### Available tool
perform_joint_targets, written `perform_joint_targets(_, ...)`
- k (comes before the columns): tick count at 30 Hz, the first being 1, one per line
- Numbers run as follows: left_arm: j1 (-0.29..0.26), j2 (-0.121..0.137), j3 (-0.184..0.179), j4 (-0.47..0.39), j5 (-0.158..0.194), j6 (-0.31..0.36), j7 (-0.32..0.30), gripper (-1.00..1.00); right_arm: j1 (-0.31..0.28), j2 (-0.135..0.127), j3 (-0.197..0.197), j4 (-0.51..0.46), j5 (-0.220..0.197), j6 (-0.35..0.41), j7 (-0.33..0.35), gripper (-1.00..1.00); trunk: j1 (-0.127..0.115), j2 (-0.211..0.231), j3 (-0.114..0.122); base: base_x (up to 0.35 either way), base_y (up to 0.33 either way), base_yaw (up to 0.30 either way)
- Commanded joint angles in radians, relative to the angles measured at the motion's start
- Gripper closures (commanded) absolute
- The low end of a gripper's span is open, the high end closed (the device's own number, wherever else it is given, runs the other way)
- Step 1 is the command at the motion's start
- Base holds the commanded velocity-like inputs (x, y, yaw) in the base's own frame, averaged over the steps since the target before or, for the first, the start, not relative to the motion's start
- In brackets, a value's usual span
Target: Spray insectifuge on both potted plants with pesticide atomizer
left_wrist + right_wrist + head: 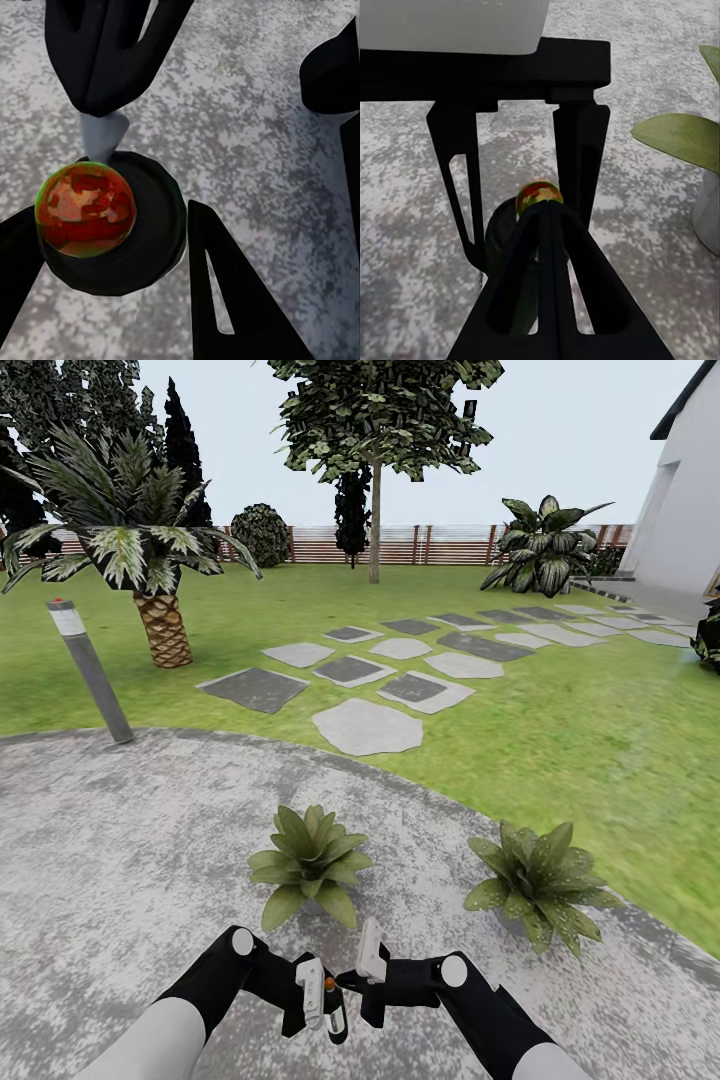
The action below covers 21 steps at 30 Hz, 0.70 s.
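At the bottom centre of the head view both arms met over the grey paved patio point(130, 860). The left claw point(318, 1000) was pinched on the spray bottle point(335, 1010), whose dark body hung just below the fingers with a small orange-red spot showing at its top. In the left wrist view that bottle point(112, 225) sat between the dark fingers point(232, 300), its red-mottled cap facing the camera.

The right claw point(368, 975) sat right beside the bottle's head; its fingers looked pressed nearly together, though whether they touched the trigger could not be told.

The two potted plants stood just ahead: one point(308, 860) at lower centre, the other point(540, 880) at lower right.

The main risk seemed to be aim. The nozzle direction was unclear, so a squeeze might wet the paving instead of the leaves. A push from the right claw could also twist the bottle in the left grip or knock it loose
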Motion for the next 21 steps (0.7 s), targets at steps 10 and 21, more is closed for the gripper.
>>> perform_joint_targets(10,0.000,0.000,0.008,-0.001,-0.009,-0.007,-0.003,1.00,0.000,0.000,-0.001,0.000,0.009,-0.006,0.000,1.00,0.000,0.000,-0.001,0.000,0.000,0.000)
perform_joint_targets(21,0.015,0.121,0.007,0.002,-0.016,-0.008,0.003,1.00,0.000,-0.001,0.000,0.001,0.009,-0.006,0.000,1.00,0.000,0.000,-0.001,0.000,0.000,0.000)
